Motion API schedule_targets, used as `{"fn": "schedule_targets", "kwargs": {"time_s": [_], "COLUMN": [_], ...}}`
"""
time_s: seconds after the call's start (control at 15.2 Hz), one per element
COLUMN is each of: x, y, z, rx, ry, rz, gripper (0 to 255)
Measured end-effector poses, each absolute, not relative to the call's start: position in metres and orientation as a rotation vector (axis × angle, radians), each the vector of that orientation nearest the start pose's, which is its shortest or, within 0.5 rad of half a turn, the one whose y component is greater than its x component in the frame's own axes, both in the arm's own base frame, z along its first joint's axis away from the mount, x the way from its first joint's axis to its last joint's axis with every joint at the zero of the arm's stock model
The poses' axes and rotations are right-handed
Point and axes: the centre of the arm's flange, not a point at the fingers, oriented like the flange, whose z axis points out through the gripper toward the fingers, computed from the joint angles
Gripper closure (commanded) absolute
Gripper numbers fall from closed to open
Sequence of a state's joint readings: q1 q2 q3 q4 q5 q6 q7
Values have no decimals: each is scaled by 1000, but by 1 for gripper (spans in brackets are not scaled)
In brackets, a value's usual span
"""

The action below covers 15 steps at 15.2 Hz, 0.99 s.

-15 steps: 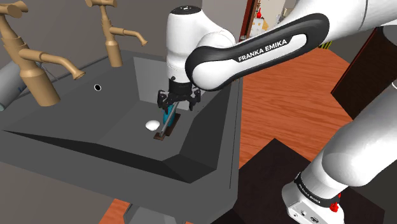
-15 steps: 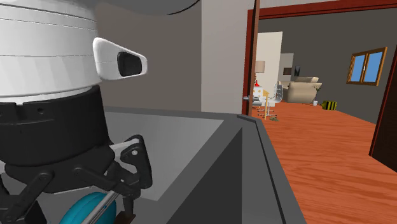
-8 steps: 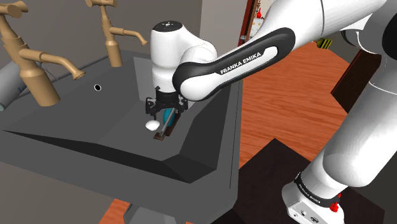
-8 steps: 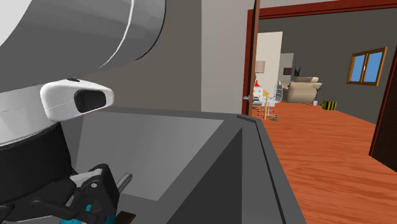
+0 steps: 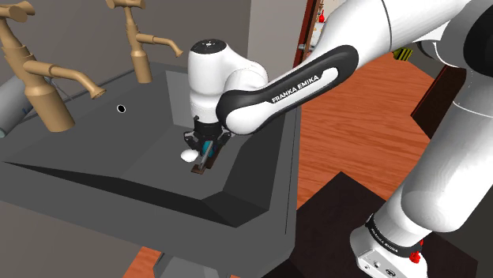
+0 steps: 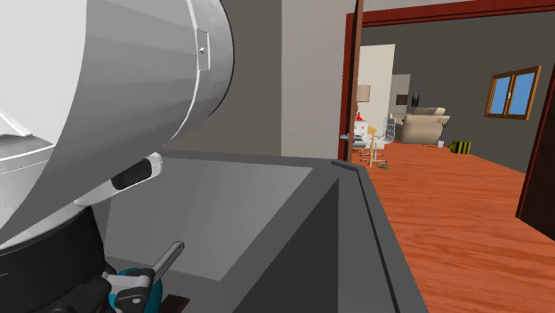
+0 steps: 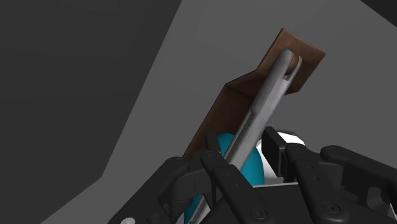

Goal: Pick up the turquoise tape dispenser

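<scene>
Shoulder view first: the arm (image 5: 300, 79) is bending further over the dark sink (image 5: 261, 170), and the gripper (image 5: 207, 146) is sitting lower than a second ago, right down on the tape dispenser (image 5: 201, 163). The dispenser is lying on the sink floor near the wall on the shoulder view's right, with a small white object (image 5: 188, 155) just beside it on the left. It is not leaving the floor yet.

Over to the second exterior view: the arm's big white body is now crowding the left side, and the hand is sinking to the bottom corner, where a sliver of turquoise and the grey lever (image 6: 167, 260) are poking out.

Now the wrist view: the fingers (image 7: 275, 149) are standing apart, straddling the turquoise wheel, with the lever running out beyond them to the brown base (image 7: 289, 60). A scrap of white is showing between the wheel and one finger, so I'm reading this as no grip so far, just lined up around it. The descent is looking finished; closing is what's coming due.
</scene>
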<state>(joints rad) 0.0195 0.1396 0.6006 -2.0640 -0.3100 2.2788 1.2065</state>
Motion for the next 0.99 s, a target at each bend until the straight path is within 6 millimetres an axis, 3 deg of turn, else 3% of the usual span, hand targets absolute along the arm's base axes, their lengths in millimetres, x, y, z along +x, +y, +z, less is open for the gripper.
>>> {"fn": "schedule_targets", "kwargs": {"time_s": [0.53, 0.99], "x": [480, 480], "y": [325, 324], "z": [390, 423], "rx": [-3080, -3081], "ry": [631, 632], "rz": [-310, -310], "gripper": [255, 255]}}
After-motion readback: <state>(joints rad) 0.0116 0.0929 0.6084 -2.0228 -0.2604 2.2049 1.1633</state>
